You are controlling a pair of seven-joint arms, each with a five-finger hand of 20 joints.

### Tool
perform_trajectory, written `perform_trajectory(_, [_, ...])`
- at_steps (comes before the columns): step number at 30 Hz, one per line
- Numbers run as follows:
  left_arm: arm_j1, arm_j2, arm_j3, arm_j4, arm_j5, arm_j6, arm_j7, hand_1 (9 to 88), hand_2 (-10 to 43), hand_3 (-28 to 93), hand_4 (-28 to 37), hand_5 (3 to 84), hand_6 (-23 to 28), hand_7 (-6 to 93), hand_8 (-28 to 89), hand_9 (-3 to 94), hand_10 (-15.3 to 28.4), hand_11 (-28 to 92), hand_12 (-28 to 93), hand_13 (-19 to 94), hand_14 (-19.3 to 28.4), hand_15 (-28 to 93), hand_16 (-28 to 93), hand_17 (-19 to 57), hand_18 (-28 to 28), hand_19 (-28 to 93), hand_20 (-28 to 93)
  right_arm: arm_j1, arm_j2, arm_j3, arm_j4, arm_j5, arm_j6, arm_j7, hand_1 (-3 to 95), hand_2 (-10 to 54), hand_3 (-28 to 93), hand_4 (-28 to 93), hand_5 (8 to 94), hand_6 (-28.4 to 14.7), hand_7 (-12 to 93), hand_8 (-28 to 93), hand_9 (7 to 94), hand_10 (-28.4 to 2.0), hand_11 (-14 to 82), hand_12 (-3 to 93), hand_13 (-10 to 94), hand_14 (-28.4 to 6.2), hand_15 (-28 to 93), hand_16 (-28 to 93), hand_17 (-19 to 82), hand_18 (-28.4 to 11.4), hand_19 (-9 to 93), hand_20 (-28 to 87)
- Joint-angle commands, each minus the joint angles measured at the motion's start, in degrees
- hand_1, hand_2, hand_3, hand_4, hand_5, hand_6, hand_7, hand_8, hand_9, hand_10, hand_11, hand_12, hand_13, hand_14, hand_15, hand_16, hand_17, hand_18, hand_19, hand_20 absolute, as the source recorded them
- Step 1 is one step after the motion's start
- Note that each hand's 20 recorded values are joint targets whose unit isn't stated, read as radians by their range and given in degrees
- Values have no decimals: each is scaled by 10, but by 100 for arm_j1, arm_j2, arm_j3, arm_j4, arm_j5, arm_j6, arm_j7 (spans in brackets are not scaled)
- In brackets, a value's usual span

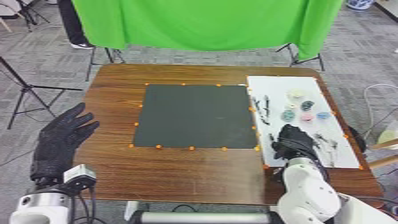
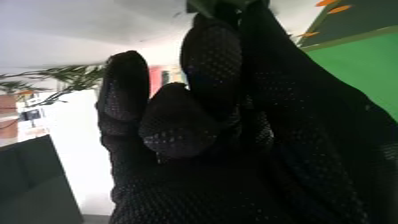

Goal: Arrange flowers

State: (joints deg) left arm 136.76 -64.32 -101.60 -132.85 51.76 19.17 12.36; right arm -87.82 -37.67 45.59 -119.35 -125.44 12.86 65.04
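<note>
On the white sheet (image 1: 268,84) at the right side of the table (image 1: 187,175), the flowers lie loosely grouped: a cream one (image 1: 295,93) farthest off, a dark one (image 1: 306,105) nearer, then a teal one (image 1: 288,116), a pink one (image 1: 306,117) and a blue one (image 1: 322,115) side by side. Dark stems (image 1: 265,107) run along the sheet's left side, and sprigs (image 1: 328,144) lie nearer the robot, just right of the right hand (image 1: 294,137). That hand is over the near part of the sheet, its fingertips pinching a bit of greenery (image 2: 210,6) in the right wrist view, with leafy sprigs (image 2: 75,77) beyond it. To the left of the sheet is a dark square mat (image 1: 191,115), orange markers (image 1: 192,148) around it. The left hand (image 1: 60,142) is at the table's left edge, fingers loosely spread. Past the far edge hangs a green cloth (image 1: 209,25).
</note>
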Motion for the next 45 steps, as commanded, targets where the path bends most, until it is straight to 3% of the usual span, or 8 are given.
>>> perform_trajectory(1, [150, 7, -77, -76, 2, 73, -16, 246, 55, 829, -220, 396, 103, 159, -107, 358, 194, 266, 89, 267, 261, 525, -104, -88, 227, 606, 18, -71, 200, -47, -109, 36, 62, 144, 484, -95, 877, -283, 801, -34, 416, 213, 844, -124, 520, 338, 821, -63, 846, 197, 424, -224, 932, 167])
perform_trajectory(15, [255, 2, -112, -113, -19, 138, 19, 247, 56, 828, -220, 396, 103, 158, -107, 358, 193, 268, 89, 267, 261, 526, -105, -88, 228, 606, 18, 380, 281, -15, -268, -169, 242, 64, 482, -95, 886, -282, 806, -36, 416, 219, 842, -131, 537, 333, 823, -62, 855, 194, 426, -226, 932, 180])
perform_trajectory(26, [334, 46, -202, -160, -27, 193, 35, 248, 56, 826, -219, 396, 104, 158, -107, 357, 194, 267, 89, 267, 261, 526, -104, -88, 228, 607, 18, 1437, -3, -555, -277, -161, 185, -242, 481, -95, 889, -280, 808, -37, 414, 220, 843, -130, 539, 335, 825, -62, 857, 195, 428, -225, 932, 184])
perform_trajectory(36, [374, 4, -376, -168, -7, 171, -75, 247, 57, 826, -218, 396, 104, 158, -106, 357, 194, 268, 89, 267, 262, 527, -104, -88, 228, 607, 17, 2495, -1022, -1172, 139, -117, -198, -828, 480, -95, 890, -278, 809, -37, 411, 223, 844, -129, 538, 337, 825, -61, 858, 196, 427, -225, 932, 186])
perform_trajectory(38, [487, 5, -460, -182, -40, 268, -21, 248, 57, 825, -218, 396, 104, 158, -106, 357, 194, 269, 90, 267, 262, 526, -104, -88, 228, 607, 17, 2727, -1408, -1254, 337, -103, -361, -1060, 481, -95, 890, -278, 810, -37, 411, 222, 844, -129, 538, 338, 825, -62, 858, 196, 427, -225, 932, 186])
perform_trajectory(41, [587, -53, -579, -206, -51, 281, -26, 248, 57, 824, -219, 396, 105, 157, -107, 357, 195, 268, 90, 267, 262, 526, -104, -89, 229, 607, 17, 3026, -1772, -1451, 569, -93, -431, -1268, 480, -95, 891, -277, 810, -37, 410, 222, 845, -129, 538, 338, 825, -61, 858, 195, 427, -225, 932, 186])
perform_trajectory(43, [678, -16, -617, -216, -89, 344, 42, 248, 57, 824, -219, 396, 105, 158, -106, 356, 194, 269, 90, 267, 262, 526, -104, -89, 229, 607, 17, 3108, -2081, -1452, 725, -70, -525, -1463, 479, -95, 892, -277, 810, -37, 410, 223, 845, -129, 538, 339, 826, -61, 858, 195, 427, -225, 932, 186])
perform_trajectory(45, [711, -21, -700, -215, -95, 304, 52, 248, 57, 824, -219, 396, 104, 158, -106, 356, 194, 269, 91, 268, 262, 526, -104, -88, 229, 607, 16, 3219, -2412, -1490, 922, -125, -634, -1654, 479, -95, 892, -277, 810, -37, 410, 223, 845, -128, 537, 339, 826, -61, 858, 195, 427, -225, 932, 186])
